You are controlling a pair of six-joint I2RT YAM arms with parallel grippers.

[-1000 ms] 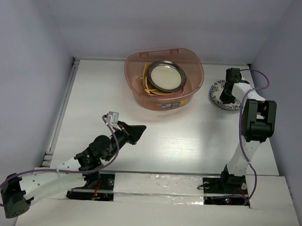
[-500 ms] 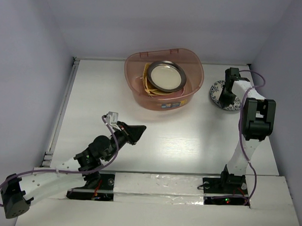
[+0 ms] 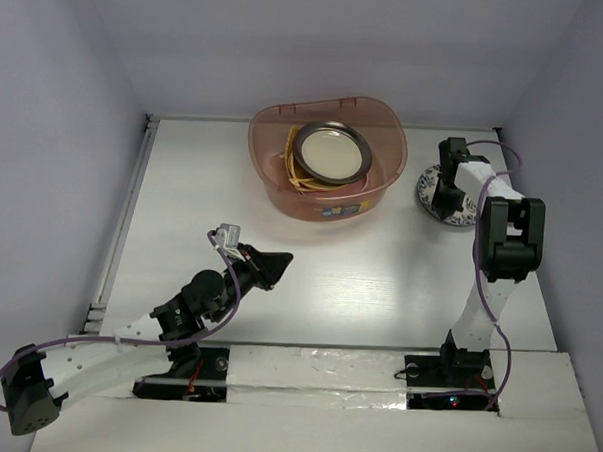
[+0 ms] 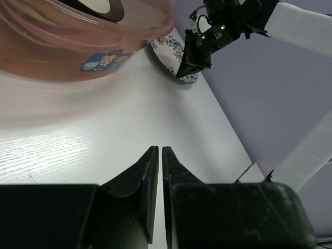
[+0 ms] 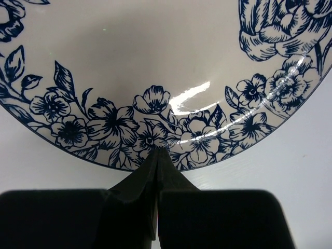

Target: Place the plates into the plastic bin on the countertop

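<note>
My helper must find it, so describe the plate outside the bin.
Find the big pinkish plastic bin at the countertop's far side. Just right of it, under the right gripper, lies a round plate. Unlike the plates in the bin, it has blue flowers on white.

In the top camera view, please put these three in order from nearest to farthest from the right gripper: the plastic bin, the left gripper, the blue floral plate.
1. Blue floral plate, directly at the right gripper, on the far right side.
2. Plastic bin, to the left, at the back centre.
3. Left gripper, farthest, at the front left.
</note>
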